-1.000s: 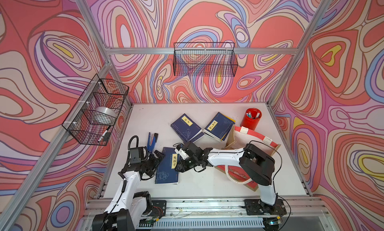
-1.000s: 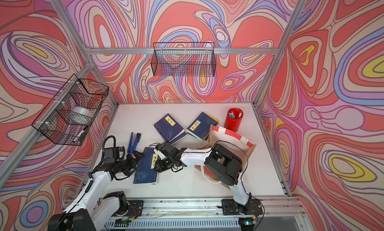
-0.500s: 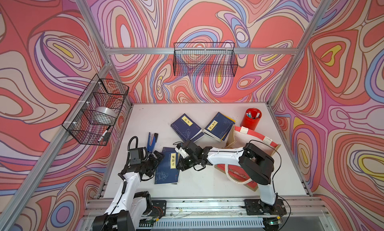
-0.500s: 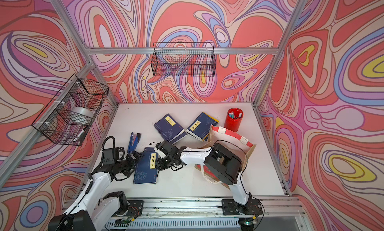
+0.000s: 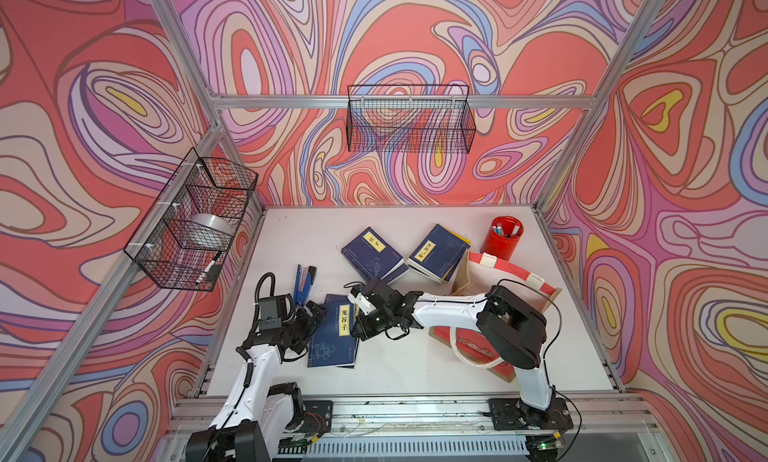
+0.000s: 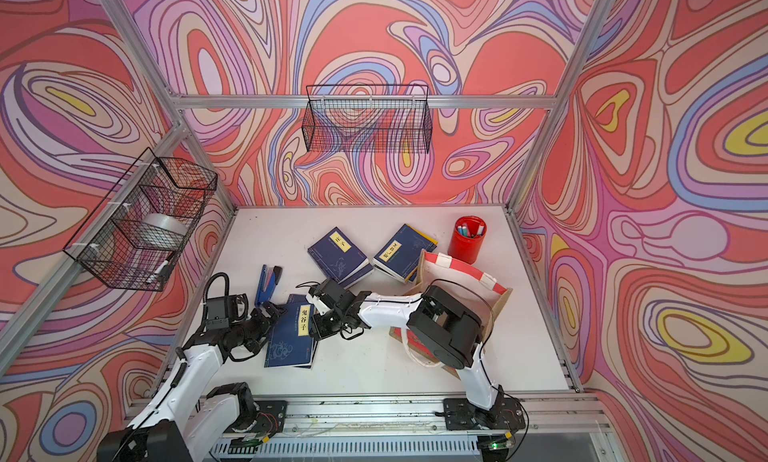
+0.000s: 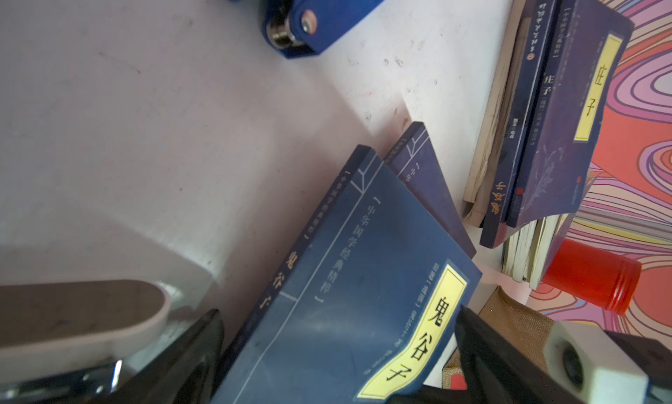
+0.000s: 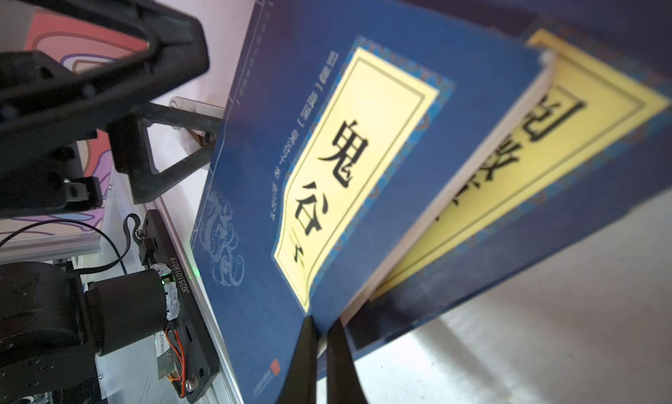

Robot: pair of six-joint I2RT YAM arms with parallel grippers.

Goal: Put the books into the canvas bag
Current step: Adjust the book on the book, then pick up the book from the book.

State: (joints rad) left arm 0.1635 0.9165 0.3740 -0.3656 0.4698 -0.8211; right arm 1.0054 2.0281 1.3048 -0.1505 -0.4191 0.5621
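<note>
1. The step in hand is the first pick. The right gripper (image 8: 322, 329) is pinched together on the right edge of the top book (image 5: 332, 343), tilting it off the book beneath (image 8: 545, 158).
2. The left gripper (image 5: 311, 318) stands wide apart just left of that book, holding nothing.
3. The next move probably calls for the left gripper to close on the raised book and the right one to let go; the canvas bag (image 5: 513, 271) stands at the table's right under the right arm.
4. More books (image 5: 372, 254) lie farther back, with a pen cup (image 5: 503, 239) far right and a stapler (image 5: 302, 283) to the left. The arm's own elbow crowds the bag's mouth.

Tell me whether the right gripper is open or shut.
Shut: the right gripper pinches the edge of the top book, fingers nearly touching.
</note>
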